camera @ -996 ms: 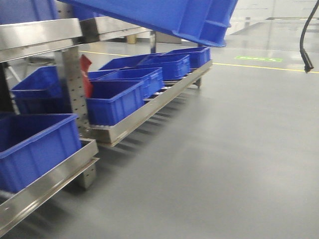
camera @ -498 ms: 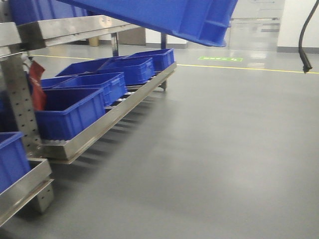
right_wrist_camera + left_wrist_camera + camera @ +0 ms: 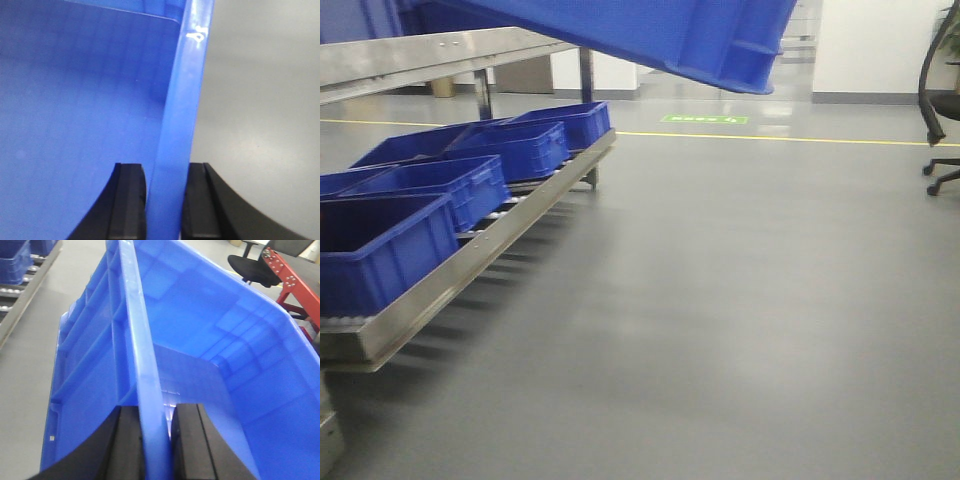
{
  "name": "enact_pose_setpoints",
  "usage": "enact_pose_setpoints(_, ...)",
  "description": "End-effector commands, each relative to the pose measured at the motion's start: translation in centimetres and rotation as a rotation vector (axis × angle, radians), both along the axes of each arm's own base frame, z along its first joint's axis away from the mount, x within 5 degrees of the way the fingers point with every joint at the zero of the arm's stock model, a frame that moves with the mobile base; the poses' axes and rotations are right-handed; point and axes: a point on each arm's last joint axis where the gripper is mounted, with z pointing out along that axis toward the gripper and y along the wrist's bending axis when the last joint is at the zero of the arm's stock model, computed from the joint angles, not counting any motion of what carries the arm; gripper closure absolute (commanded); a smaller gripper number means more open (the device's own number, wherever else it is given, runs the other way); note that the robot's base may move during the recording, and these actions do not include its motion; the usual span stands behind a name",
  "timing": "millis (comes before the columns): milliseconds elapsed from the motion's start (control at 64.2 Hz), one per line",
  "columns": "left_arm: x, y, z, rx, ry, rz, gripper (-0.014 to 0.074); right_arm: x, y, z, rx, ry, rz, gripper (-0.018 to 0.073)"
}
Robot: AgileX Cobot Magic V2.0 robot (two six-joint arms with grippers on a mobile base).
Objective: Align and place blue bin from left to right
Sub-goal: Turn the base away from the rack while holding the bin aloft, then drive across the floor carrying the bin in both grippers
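Note:
The blue bin (image 3: 660, 35) hangs tilted across the top of the front view, held up off the floor. In the left wrist view my left gripper (image 3: 156, 440) is shut on its thick rim (image 3: 137, 340), one black finger outside the wall and one inside. The bin's empty inside (image 3: 240, 370) takes up much of the right of that view. My right gripper (image 3: 165, 200) is shut on the opposite rim (image 3: 182, 110), with the bin's floor (image 3: 75, 110) to its left and grey ground to its right.
A low steel roller rack (image 3: 470, 255) runs along the left, carrying several blue bins (image 3: 390, 235). A steel upper rail (image 3: 420, 55) crosses above it. An office chair (image 3: 940, 110) stands at the far right. A yellow floor line (image 3: 770, 137) crosses the back.
The front view has swung to the right: the rack and its bins have slid left, the steel post has left the view, and the chair has come in. The held bin stays at the top.

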Motion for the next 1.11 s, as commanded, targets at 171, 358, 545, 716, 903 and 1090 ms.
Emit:
enact_pose_setpoints(171, -0.64, -0.43, 1.91, -0.065, -0.121, -0.021, 0.0707, -0.77, 0.41, 2.03, 0.075, -0.102, 0.036, 0.0711)
enact_pose_setpoints(358, -0.64, -0.43, 1.91, -0.065, -0.121, -0.021, 0.0707, -0.77, 0.41, 2.03, 0.075, -0.102, 0.036, 0.0711)
enact_pose_setpoints(545, -0.64, -0.43, 1.91, -0.065, -0.121, -0.021, 0.0707, -0.77, 0.41, 2.03, 0.075, -0.102, 0.036, 0.0711)
enact_pose_setpoints(716, -0.64, -0.43, 1.91, -0.065, -0.121, -0.021, 0.0707, -0.77, 0.41, 2.03, 0.075, -0.102, 0.036, 0.0711)
enact_pose_setpoints(903, -0.64, -0.43, 1.91, -0.065, -0.121, -0.021, 0.0707, -0.77, 0.41, 2.03, 0.075, -0.102, 0.036, 0.0711)
enact_pose_setpoints(1090, -0.64, -0.43, 1.91, -0.065, -0.121, -0.021, 0.0707, -0.77, 0.41, 2.03, 0.075, -0.102, 0.036, 0.0711)
